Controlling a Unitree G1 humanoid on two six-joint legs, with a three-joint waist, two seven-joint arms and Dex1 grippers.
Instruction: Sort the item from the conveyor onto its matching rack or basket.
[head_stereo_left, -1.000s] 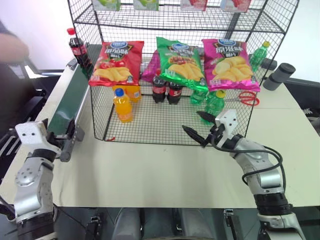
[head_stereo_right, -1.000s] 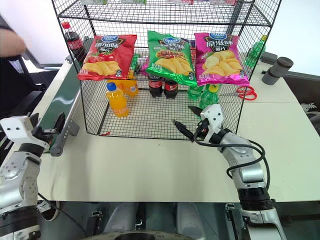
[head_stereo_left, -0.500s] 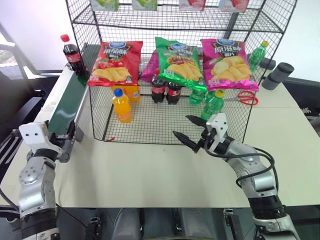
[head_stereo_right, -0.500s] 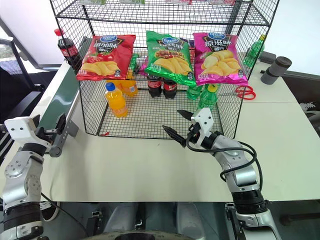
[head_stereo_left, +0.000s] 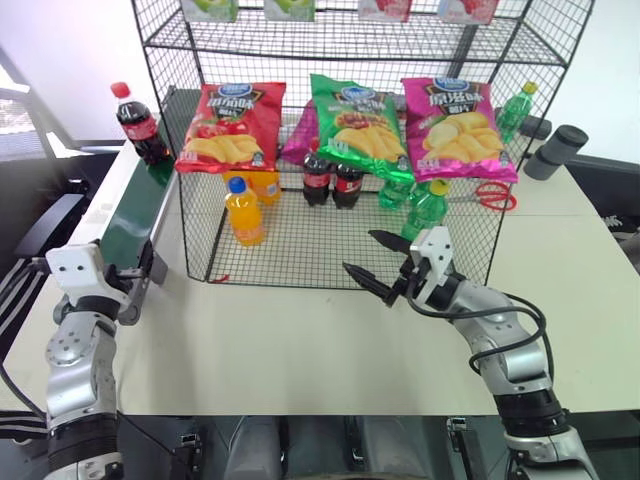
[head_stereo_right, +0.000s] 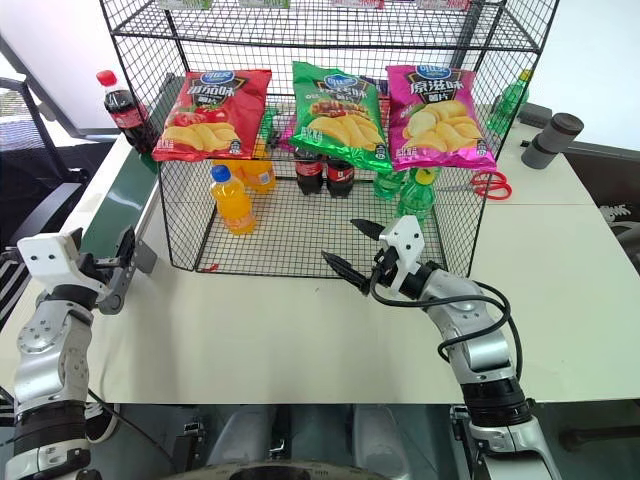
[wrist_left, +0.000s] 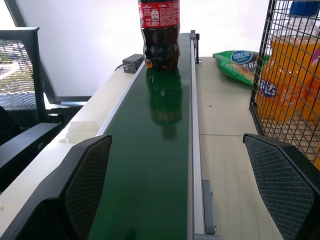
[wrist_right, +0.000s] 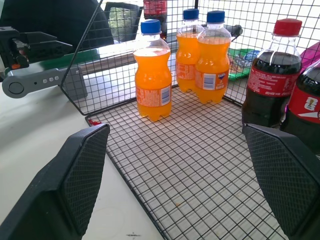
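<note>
The cola bottle (head_stereo_left: 137, 124) stands upright at the far end of the green conveyor (head_stereo_left: 135, 211), untouched, so the whole sort is left to do. The left pincer (wrist_left: 175, 195) waits at the belt's near end, jaws wide and empty. The right pincer (head_stereo_left: 378, 260) hangs open before the black wire rack (head_stereo_left: 470, 235), where two colas (head_stereo_left: 332, 178) already stand. Pale counter (head_stereo_left: 300, 340); white wall behind.

Cola bottle (head_stereo_left: 136, 123) on conveyor (head_stereo_left: 135, 215) — left of rack (head_stereo_left: 340, 150).
</note>
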